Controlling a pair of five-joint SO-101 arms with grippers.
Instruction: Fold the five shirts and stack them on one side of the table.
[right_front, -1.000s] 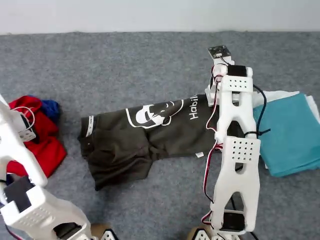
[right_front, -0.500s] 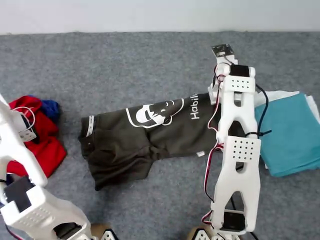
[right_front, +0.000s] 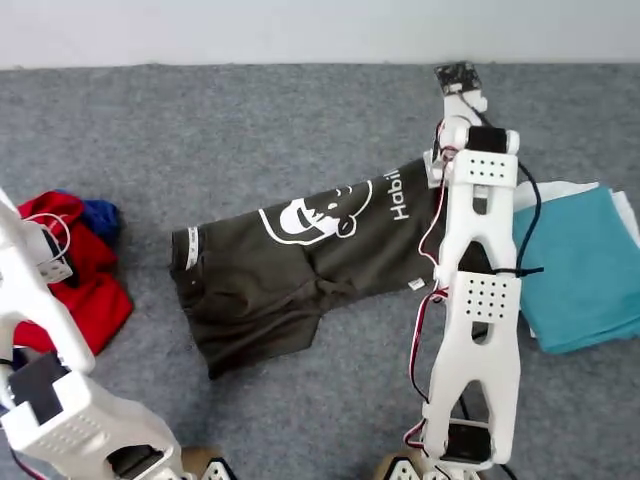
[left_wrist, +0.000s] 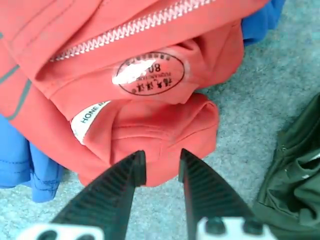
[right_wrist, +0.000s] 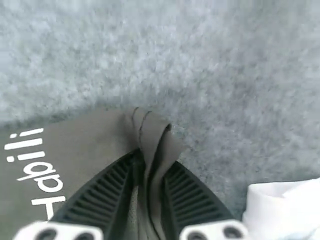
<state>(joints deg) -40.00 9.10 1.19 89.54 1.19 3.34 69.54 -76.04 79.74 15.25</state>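
High view: a red shirt (right_front: 90, 290) is lying bunched up at the left side of the gray table (right_front: 250, 120), with a blue shirt (right_front: 102, 215) touching it. The left gripper (left_wrist: 161, 156) is hanging just over the red shirt, open a little and holding nothing. A dark green shirt (right_front: 290, 275) is lying spread in the middle. The right gripper (right_wrist: 150, 162) is pinching a fold at its right edge. A teal shirt (right_front: 585, 270) is sitting folded on a white shirt (right_front: 560, 188) at the far right.

A bunched fold of the dark olive fabric shirt (right_wrist: 75, 150) with white lettering is clamped in the black ribbed right gripper (right_wrist: 150, 162). Grey felt table covering (right_wrist: 200, 60) is seen at the gripper's twelve o'clock, and a white folded cloth (right_wrist: 285, 205) at its four o'clock.
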